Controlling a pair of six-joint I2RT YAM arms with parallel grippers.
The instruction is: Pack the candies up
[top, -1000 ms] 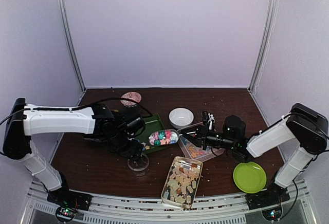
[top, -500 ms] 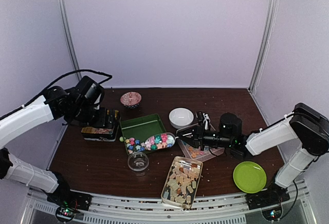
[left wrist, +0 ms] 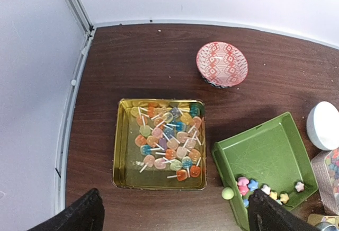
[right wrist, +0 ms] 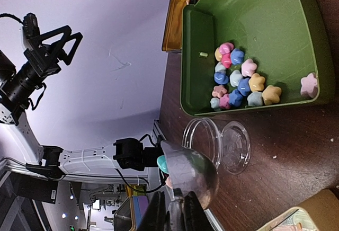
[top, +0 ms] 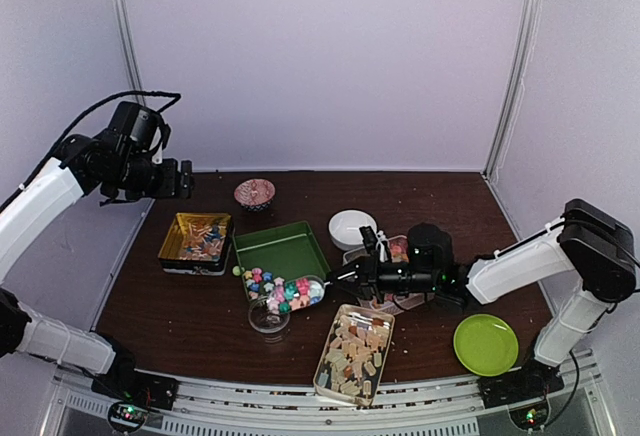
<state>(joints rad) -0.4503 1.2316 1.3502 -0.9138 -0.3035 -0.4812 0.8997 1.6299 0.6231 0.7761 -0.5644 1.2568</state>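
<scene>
Right tool (top: 341,279) is clamped on the handle of a clear scoop (top: 298,290) loaded with star candies (top: 290,290). The scoop's mouth hangs just over the little round jar (top: 268,315) at about 7 o'clock on the worktop (top: 180,306). More stars sit in the near corner of the green tray (top: 290,246), and the beige chunks are in the clear box (top: 355,351) at 6 o'clock.

Left tool (left wrist: 172,205) is up high at 10 o'clock with its fingers spread wide and nothing in them.

My worry is the jar. Its mouth looks barely wider than the scoop, so if the tip goes fast the stars will probably bounce off the rim and scatter. The jar is light too, so a nudge from the scoop lip could knock it over or slide it. The handle grip also looks short, so the scoop might twist.

Compared with half a second back, the left arm has pulled up and away, and the gold lollipop tin (top: 195,241) is now fully uncovered. The scoop has slid toward 7 o'clock, from beside the tray to over the jar.
</scene>
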